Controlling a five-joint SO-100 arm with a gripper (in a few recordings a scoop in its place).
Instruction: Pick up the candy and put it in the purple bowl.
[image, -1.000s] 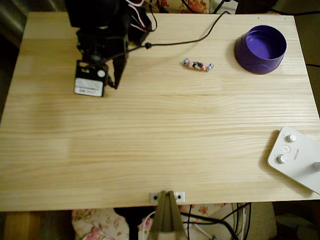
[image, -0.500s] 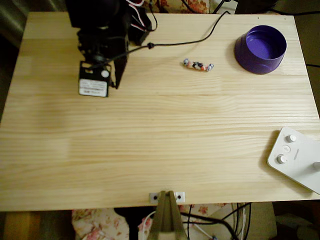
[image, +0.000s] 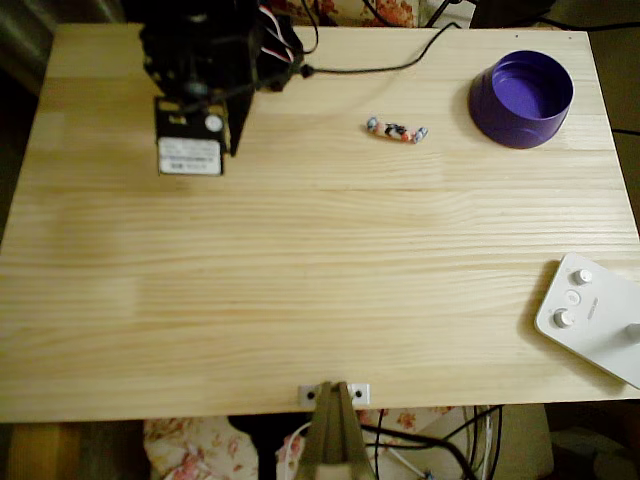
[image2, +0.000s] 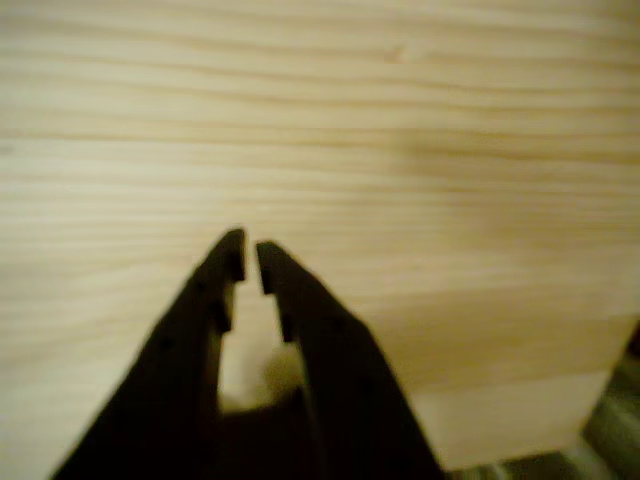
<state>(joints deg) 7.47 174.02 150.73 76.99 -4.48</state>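
The candy (image: 396, 130), a small speckled wrapped sweet, lies on the wooden table toward the back, right of centre in the overhead view. To its right stands the purple bowl (image: 522, 98), upright and holding nothing. My black gripper (image: 233, 140) hangs at the back left of the table, well to the left of the candy. In the wrist view the gripper (image2: 250, 255) is shut, its tips almost touching with nothing between them, over bare wood.
A white device with round knobs (image: 595, 315) lies at the front right corner. A black cable (image: 380, 68) runs across the table's back edge. A small metal bracket (image: 335, 393) sits at the front edge. The wrist view shows a table edge (image2: 520, 400) at lower right.
The arm has shifted slightly right and toward the back of the table, and the cable moved back with it. The candy and bowl have not moved.
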